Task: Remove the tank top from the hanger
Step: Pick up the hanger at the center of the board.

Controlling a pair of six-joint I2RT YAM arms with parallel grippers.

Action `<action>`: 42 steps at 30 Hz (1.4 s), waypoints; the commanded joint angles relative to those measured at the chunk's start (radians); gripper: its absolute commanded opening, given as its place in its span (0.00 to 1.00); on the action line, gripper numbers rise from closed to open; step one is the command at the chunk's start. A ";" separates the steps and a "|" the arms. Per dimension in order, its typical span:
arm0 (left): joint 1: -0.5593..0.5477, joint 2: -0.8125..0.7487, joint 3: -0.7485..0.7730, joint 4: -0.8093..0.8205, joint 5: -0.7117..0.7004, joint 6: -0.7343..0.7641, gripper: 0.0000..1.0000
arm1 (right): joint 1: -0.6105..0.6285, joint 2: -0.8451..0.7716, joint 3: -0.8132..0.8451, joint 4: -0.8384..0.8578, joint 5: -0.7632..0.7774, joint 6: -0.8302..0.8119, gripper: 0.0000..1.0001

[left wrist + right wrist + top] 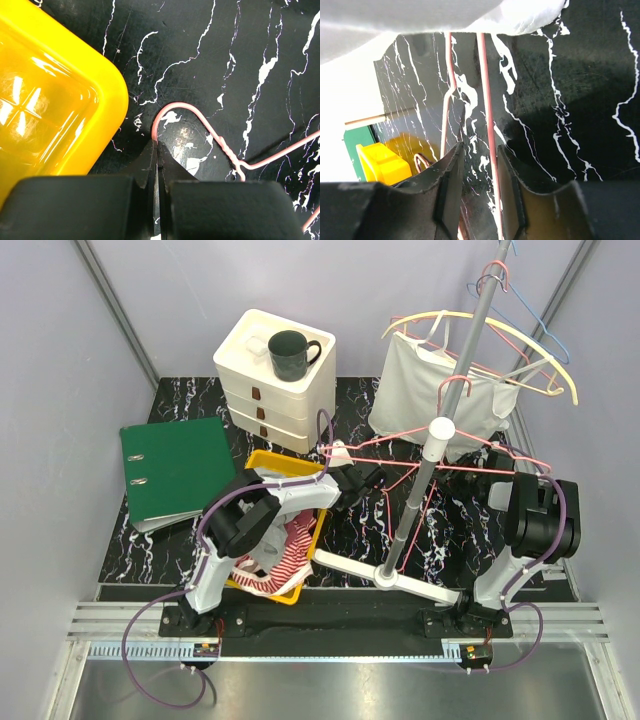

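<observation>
The white tank top (430,390) hangs at the back right, its straps up by a cream hanger (520,340) on the rack. Its fabric (420,20) fills the top of the right wrist view. A pink wire hanger (400,440) lies across the middle, held level. My left gripper (345,462) is shut on its curved hook end (172,107); the jaws (157,145) pinch the wire beside the yellow bin. My right gripper (503,475) is at the hanger's right end. Its jaws (479,150) are open with a pink wire (487,100) running between them, unclamped.
The grey rack pole (440,430) rises mid-table from a white base (385,575), with more pink and blue hangers (520,300) at its top. A yellow bin (300,530) holds striped cloth. A white drawer unit (270,390) carries a dark mug (290,353). A green binder (175,470) lies at the left.
</observation>
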 commanded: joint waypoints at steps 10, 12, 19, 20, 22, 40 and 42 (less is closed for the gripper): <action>-0.002 0.007 -0.030 -0.022 0.071 0.061 0.00 | 0.003 -0.013 -0.017 0.100 -0.022 0.016 0.00; -0.002 -0.002 -0.027 -0.017 0.076 0.081 0.00 | 0.003 -0.053 -0.053 0.143 -0.011 0.029 0.00; -0.002 -0.069 -0.068 0.122 0.172 0.205 0.00 | 0.003 -0.281 -0.184 0.170 0.051 0.044 0.00; -0.001 -0.082 -0.082 0.152 0.210 0.225 0.00 | 0.003 -0.317 -0.213 0.144 0.080 0.042 0.00; -0.004 -0.117 -0.119 0.227 0.243 0.267 0.12 | 0.003 -0.424 -0.238 0.111 0.111 0.036 0.00; 0.010 -0.252 -0.278 0.621 0.761 0.412 0.54 | 0.001 -1.217 -0.359 -0.398 0.354 -0.083 0.00; 0.013 -0.251 -0.298 0.698 0.820 0.423 0.56 | 0.001 -1.268 -0.353 -0.429 0.351 -0.079 0.00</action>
